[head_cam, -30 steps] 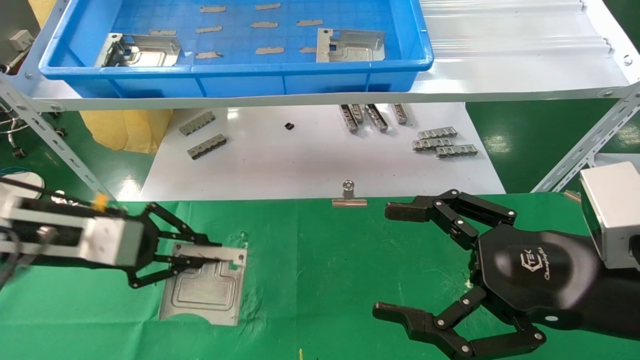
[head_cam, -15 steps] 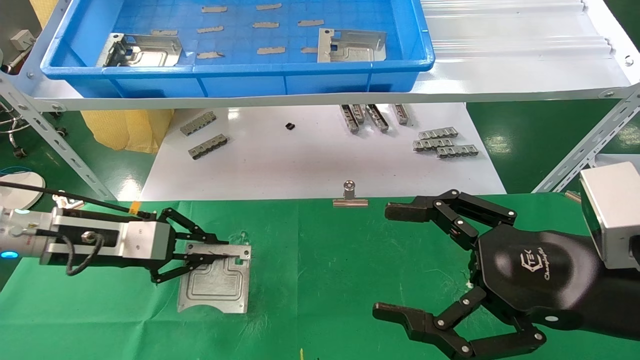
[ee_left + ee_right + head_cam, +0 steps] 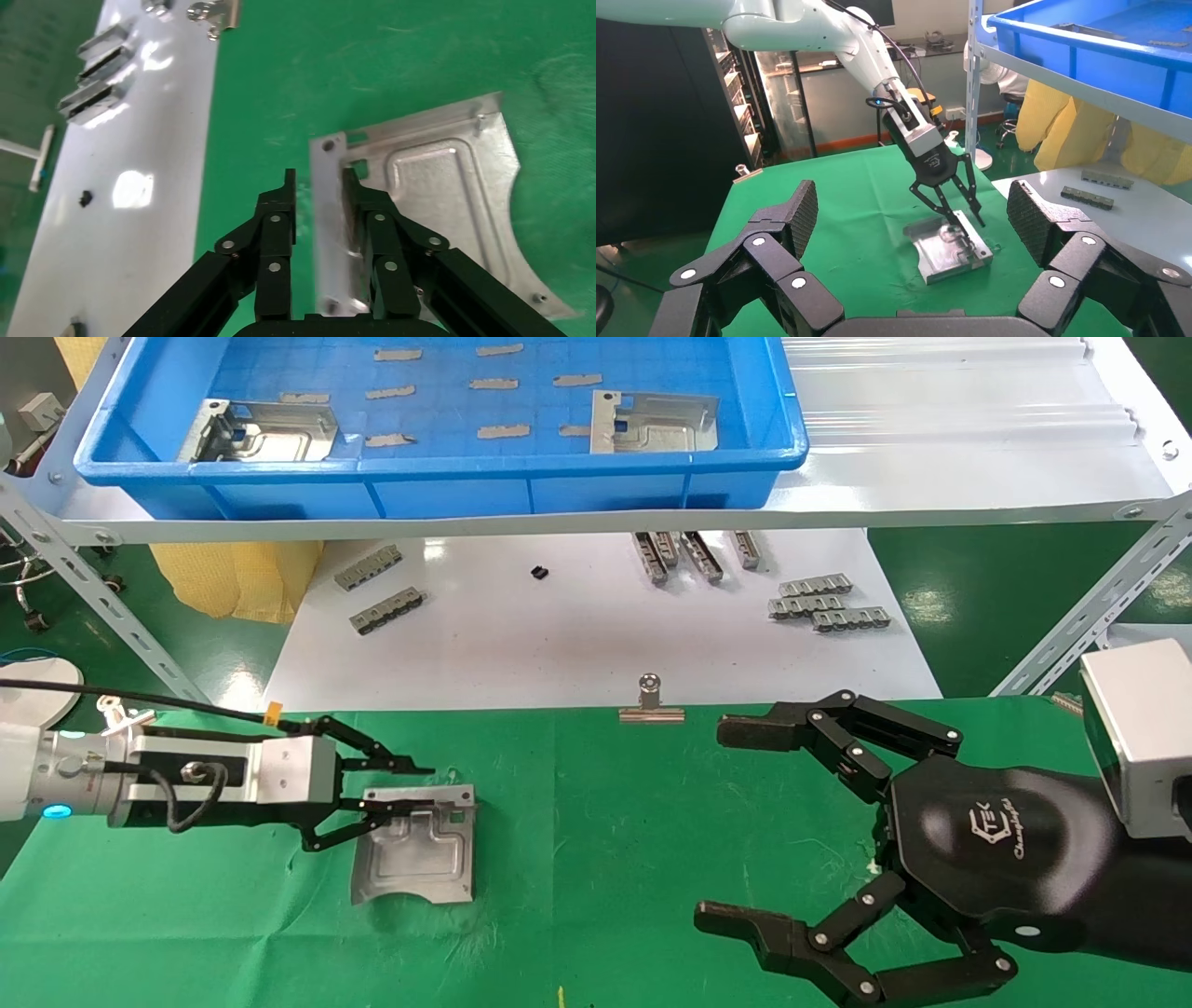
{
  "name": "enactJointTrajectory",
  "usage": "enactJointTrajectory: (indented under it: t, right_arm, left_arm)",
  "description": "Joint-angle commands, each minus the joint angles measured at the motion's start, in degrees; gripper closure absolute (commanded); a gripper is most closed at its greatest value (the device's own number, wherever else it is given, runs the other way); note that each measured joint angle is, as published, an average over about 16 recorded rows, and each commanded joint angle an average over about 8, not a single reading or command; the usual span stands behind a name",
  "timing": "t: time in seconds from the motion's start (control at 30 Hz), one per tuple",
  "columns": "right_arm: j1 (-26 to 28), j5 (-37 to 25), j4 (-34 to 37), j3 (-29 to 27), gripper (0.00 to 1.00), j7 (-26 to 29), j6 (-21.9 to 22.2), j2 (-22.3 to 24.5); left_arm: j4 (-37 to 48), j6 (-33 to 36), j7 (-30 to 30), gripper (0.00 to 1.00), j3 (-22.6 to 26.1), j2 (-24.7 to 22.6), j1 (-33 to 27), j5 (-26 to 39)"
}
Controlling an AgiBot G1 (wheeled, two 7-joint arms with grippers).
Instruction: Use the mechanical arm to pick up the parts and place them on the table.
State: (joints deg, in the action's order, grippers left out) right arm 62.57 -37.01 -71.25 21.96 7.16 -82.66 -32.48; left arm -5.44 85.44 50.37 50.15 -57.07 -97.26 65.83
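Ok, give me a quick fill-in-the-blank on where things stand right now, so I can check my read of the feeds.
1. The left claw is at the edge of a metal part lying on the ____ cloth.
2. The blue tray up on the shelf holds ____ more of these parts.
3. The right claw hangs over the cloth with its fingers ____ and nothing in them.
4. A silver clip sits at the cloth's far edge, next to the ____ board.

Missing words: green; two; open; white
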Motion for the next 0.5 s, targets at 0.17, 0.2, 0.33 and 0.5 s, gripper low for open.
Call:
enactJointTrajectory:
  t: [0.17, 0.2, 0.33, 0.5]
  right_arm:
    - [0.0, 0.0, 0.0, 0.0, 0.0, 0.0, 0.0, 0.0]
    - [0.0, 0.0, 0.0, 0.0, 0.0, 0.0, 0.0, 0.0]
    - [0.0, 0.0, 0.0, 0.0, 0.0, 0.0, 0.0, 0.0]
    - [0.0, 0.0, 0.0, 0.0, 0.0, 0.0, 0.0, 0.0]
  left_arm:
    - [1.6, 3.0, 0.1, 0.0, -0.9, 0.5, 0.1, -1.5]
    - [1.8, 3.8, -0.3, 0.0, -1.2, 0.8, 0.4, -1.9]
    - [2.8, 5.7, -4.4, 0.0, -2.6, 2.2, 2.9, -4.5]
    - [4.9, 6.2, -11.2, 0.0, -4.8, 3.7, 7.5, -8.3]
